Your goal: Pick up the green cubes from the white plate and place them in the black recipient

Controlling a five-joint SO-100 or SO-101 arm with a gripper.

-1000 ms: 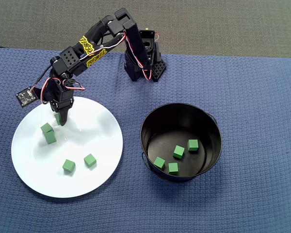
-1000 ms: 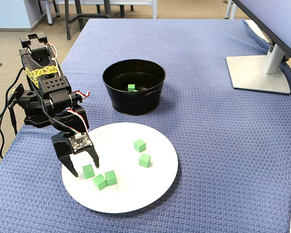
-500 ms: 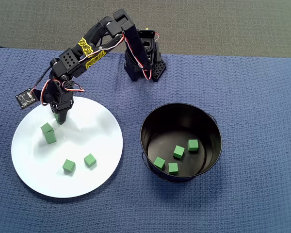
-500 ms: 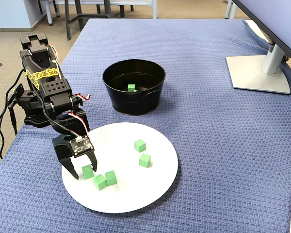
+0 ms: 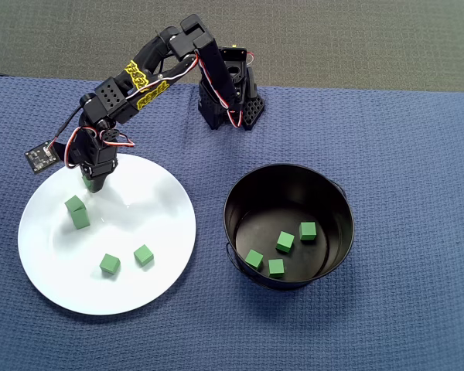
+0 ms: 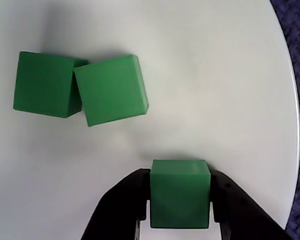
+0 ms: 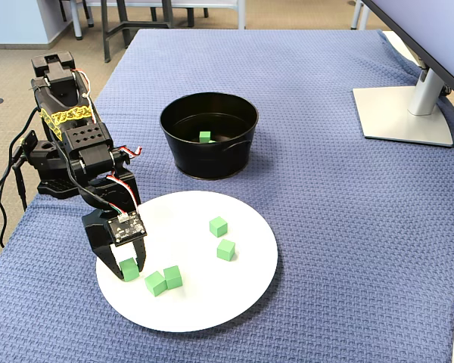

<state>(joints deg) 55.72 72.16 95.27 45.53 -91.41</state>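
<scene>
matte green cubes (image 5: 144, 254), smooth glossy white plate (image 5: 139, 294), shiny black metal pot (image 5: 336, 202), rough woven blue cloth (image 5: 402, 154)

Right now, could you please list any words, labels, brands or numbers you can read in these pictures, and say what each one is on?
Yellow tape bands on the arm: black printing, too small and blurred to read in the overhead or fixed view.
Small circuit board by the gripper: no readable marking.
Green cubes, white plate, black pot: no text at all.
</scene>
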